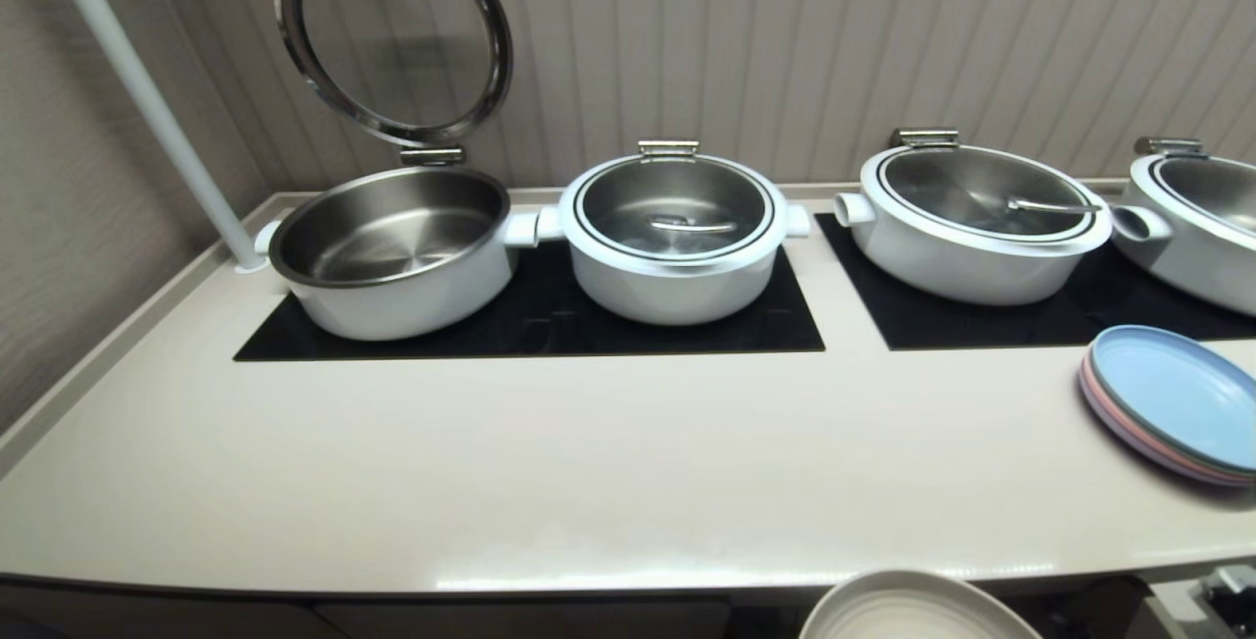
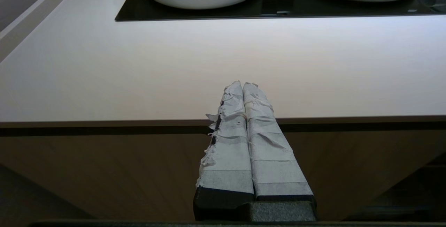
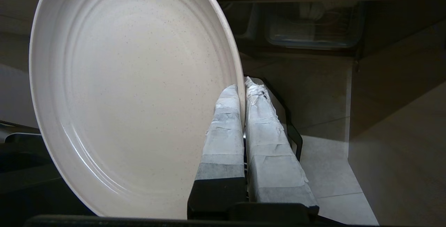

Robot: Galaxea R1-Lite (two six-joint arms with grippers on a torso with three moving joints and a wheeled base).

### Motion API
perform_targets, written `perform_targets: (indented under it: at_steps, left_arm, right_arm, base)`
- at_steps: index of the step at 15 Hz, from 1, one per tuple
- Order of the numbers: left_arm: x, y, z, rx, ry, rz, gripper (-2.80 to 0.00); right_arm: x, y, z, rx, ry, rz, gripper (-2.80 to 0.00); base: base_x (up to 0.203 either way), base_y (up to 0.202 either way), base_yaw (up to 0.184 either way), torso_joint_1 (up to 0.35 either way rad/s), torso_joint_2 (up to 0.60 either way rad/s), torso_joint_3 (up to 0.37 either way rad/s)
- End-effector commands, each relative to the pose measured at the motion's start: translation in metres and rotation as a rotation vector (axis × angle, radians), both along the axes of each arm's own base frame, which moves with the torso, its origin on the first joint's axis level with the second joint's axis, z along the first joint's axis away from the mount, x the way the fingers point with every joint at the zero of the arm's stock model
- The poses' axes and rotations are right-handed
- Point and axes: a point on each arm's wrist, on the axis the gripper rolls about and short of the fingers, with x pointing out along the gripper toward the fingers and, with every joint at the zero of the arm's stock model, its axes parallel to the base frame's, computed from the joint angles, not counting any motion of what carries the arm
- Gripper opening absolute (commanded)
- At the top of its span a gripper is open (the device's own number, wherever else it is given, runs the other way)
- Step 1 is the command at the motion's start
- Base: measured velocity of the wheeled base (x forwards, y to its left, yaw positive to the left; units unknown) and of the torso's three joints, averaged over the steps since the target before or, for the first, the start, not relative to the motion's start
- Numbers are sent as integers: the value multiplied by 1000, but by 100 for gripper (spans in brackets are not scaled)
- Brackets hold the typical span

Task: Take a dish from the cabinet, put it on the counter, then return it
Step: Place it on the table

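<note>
We've got the round cream-white speckled plate [image 3: 132, 94] out of the cabinet, right claw [image 3: 243, 91] clamped on its rim, just below the glossy beige counter [image 1: 491, 482] near edge; set-down & return left; left claw [image 2: 243, 87] together, idle.

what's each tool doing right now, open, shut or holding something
left tool: shut, holding nothing, in front of the counter.
right tool: shut on the dish rim.
</note>
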Motion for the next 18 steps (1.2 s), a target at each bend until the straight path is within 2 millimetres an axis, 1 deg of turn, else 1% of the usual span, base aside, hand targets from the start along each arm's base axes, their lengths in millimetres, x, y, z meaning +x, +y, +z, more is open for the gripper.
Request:
perform_targets:
  at_steps: [1,8,16,18]
  left_arm:
    - [0,0,0,0,0,0,-280]
    - [0,0,0,0,0,0,-280]
    - [0,0,0,0,0,0,-280]
    - [0,0,0,0,0,0,-280]
  right_arm:
    - [0,0,0,2,0,0,-280]
    - [3,1,4,12,-17,-4,-280]
    - [15,6,21,53,-48,-27,-280]
    - [17,7,23,57,-29,-42,-280]
  base:
    - [0,0,0,0,0,0]
    - [0,0,0,0,0,0]
    - [0,0,0,0,0,0]
    - [0,0,0,0,0,0]
